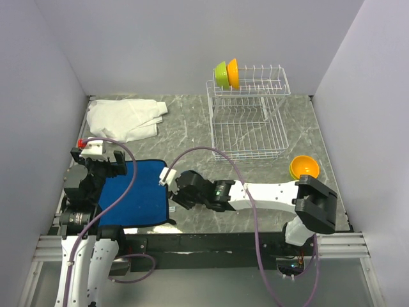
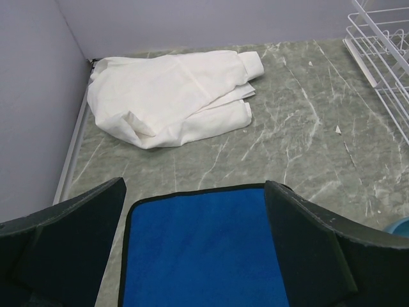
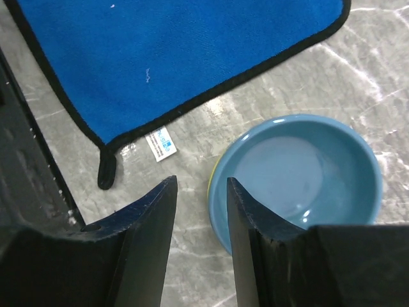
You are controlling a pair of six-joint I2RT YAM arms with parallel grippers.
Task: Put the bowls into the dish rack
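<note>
While a lime green bowl and an orange bowl stand on edge in the dish rack at the upper centre of the top view, likely so its slots hold them upright, a third bowl, orange inside, sits at the right on the table. The right gripper reaches to the lower centre beside the blue mat. The left gripper sits at the left.

In the left wrist view its fingers are spread wide, released and empty above the mat, with a white cloth beyond.

In the right wrist view the fingers leave a narrow gap, unclenched. They straddle the near rim of a blue bowl at the right centre, apparently to pinch it.
</note>
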